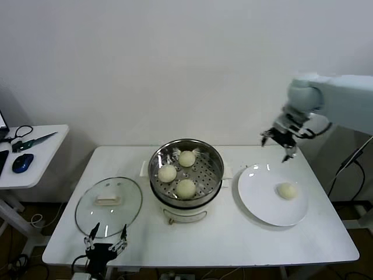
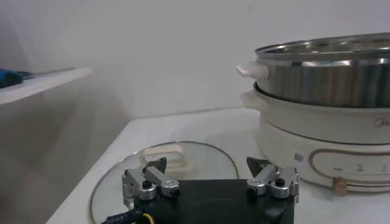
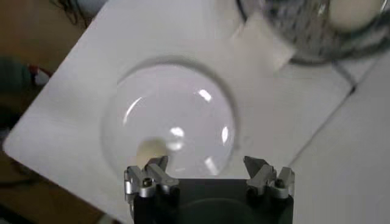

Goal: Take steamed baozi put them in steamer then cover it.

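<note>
You have three steamed baozi (image 1: 185,188) already sitting on the perforated tray of the steamer (image 1: 217,169), which stands at the middle of the desk (image 1: 233,239). The fourth bun (image 1: 286,190) lies alone on the white plate (image 1: 262,201) toward the desk's right edge, so that one is probably your next pick. Your right pincer (image 1: 278,142) hangs in the air above the desk's far right corner, over the plate's far rim, its fingers spread wide and holding nothing; the forearm reaches in from the right with the wrist bent downward. The cover (image 1: 109,205) lies flat near the front left corner, handle up, out of the loading path until the pot is full. Your left pincer (image 1: 106,241) waits low at the front edge just beside the cover, also wide and empty.
</note>
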